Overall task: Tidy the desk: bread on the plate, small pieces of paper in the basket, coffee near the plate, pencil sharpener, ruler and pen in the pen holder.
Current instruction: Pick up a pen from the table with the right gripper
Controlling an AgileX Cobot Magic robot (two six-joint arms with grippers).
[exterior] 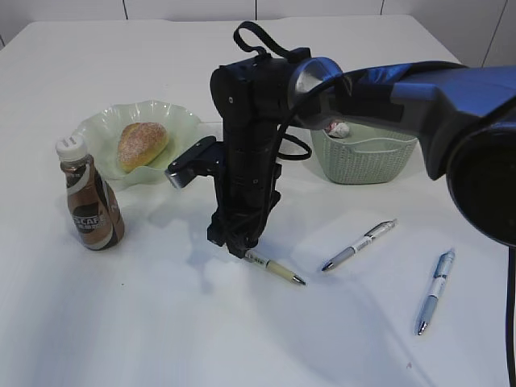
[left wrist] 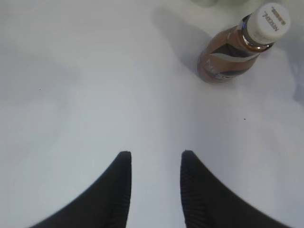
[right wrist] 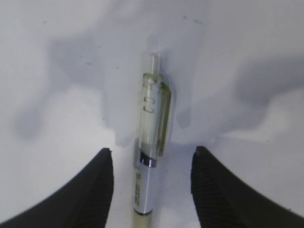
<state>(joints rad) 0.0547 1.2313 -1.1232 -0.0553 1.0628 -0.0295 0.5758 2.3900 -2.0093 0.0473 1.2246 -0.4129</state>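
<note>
Straddling a cream-barrelled pen with a clear clip end (right wrist: 151,156) on the plain white desk (exterior: 161,322), the right gripper (right wrist: 152,178) stood with jaws spread, one on each side and apart from the barrel; pen-picking appeared to be the step in hand. The next move would call for closing on the barrel and lifting; no pen holder showed in any view. The left gripper (left wrist: 155,183) hung spread and empty near the brown Nescafe coffee bottle (left wrist: 240,47).
</note>
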